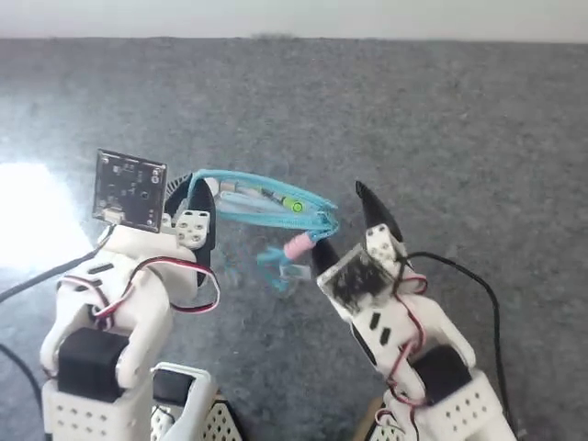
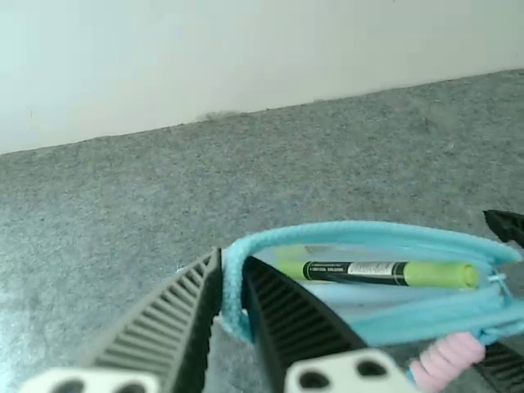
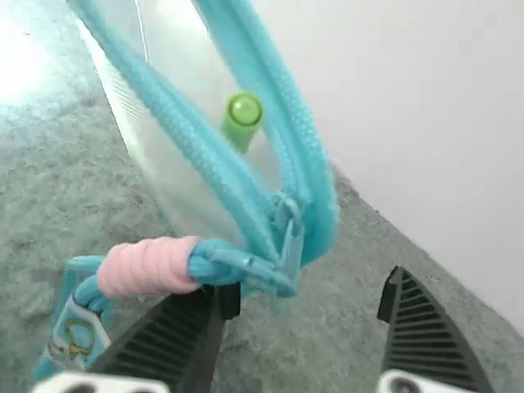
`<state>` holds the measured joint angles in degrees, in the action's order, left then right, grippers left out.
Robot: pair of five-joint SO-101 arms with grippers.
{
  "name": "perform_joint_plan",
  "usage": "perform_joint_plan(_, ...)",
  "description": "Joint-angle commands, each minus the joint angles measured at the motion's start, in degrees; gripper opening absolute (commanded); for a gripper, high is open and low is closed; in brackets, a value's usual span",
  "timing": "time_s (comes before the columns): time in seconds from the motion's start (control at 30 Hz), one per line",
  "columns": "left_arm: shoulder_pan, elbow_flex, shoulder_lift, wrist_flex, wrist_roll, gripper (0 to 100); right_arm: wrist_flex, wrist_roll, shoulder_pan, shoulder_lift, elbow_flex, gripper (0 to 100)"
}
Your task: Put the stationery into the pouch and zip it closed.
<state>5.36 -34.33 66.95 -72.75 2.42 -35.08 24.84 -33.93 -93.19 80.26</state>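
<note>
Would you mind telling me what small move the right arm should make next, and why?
Probably close the right gripper on the zipper pull. The green pen already lies inside the pouch, whose mouth is open. The left gripper clamps the pouch's far end, and the right gripper stands open just by the pull and its pink charm, gripping nothing.

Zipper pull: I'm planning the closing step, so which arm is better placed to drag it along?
Right. The right claw, open, sits by the zipper pull, while the left claw is shut on the pouch at its opposite end, likely anchoring it.
</note>
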Motion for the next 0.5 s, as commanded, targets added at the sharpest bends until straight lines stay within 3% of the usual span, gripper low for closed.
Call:
perform_joint_plan(0.0,0.5,2.0,-0.1,0.1,-0.4,1,-5.5,1.9,1.1,-12.3,-0.1,27.0)
perform_joint_plan(0.47,0.9,-0.1,0.0,0.4,-1.2,1,-4.3,1.4,-4.4,-6.7,-3.9,27.3)
